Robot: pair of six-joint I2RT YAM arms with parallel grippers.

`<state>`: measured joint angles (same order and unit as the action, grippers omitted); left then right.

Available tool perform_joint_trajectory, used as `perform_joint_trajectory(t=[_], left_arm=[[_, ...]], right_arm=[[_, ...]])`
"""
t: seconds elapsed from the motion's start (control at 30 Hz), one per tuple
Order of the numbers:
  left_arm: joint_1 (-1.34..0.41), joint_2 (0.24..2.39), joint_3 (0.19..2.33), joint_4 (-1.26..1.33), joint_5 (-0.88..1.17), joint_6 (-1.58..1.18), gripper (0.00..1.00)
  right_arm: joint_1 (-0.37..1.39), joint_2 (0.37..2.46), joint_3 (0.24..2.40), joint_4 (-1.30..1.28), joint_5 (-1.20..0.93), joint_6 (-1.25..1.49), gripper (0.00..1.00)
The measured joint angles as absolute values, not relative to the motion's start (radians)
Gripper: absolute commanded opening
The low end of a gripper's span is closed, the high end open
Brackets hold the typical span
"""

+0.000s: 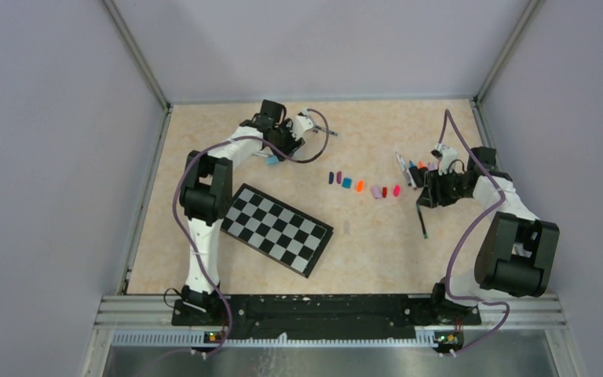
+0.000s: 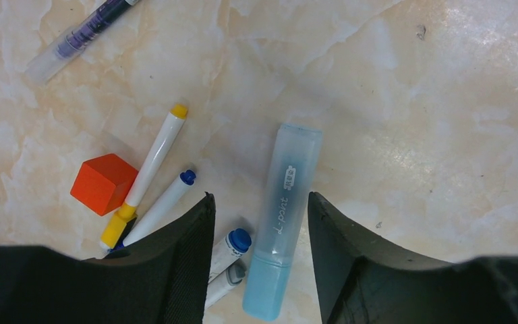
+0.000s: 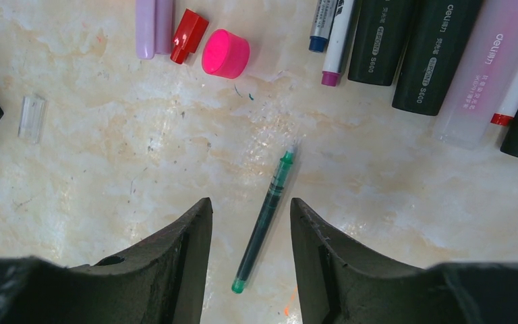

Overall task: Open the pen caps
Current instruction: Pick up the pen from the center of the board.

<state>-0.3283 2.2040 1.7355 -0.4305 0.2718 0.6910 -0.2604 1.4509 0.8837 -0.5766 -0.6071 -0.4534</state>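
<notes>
Between the parted jaws of the left gripper (image 2: 260, 199) lies a blue highlighter (image 2: 283, 216), untouched; white pens (image 2: 168, 202) vanish behind one finger (image 2: 182, 263); the right gripper (image 3: 249, 200), jaws parted too, straddles a green pen (image 3: 264, 223).

Tabletop (image 2: 445, 101) marble-look, glossy; blue highlighter (image 2: 283, 223) frosted translucent plastic; pink cap (image 3: 225, 53) smooth plastic; jaws matt, possibly rubber.

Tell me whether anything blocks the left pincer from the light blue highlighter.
Nothing visible does. The light blue highlighter lies in the gap of the open left pincer; the blue-tipped white pen lies beside it, not across it.
</notes>
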Motion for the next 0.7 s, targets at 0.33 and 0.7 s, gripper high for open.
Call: perform_joint_trajectory(t=[0.33,0.7], left_arm=[[-0.328,2.204,1.734,-0.434,0.271,0.681,0.50],[-0.329,2.204,1.694,-0.442,0.271,0.678,0.43]], right_arm=[[-0.260,1.451,0.884,-0.577,-0.607,-0.453,0.45],[-0.261,1.451,0.884,-0.577,-0.608,-0.453,0.45]])
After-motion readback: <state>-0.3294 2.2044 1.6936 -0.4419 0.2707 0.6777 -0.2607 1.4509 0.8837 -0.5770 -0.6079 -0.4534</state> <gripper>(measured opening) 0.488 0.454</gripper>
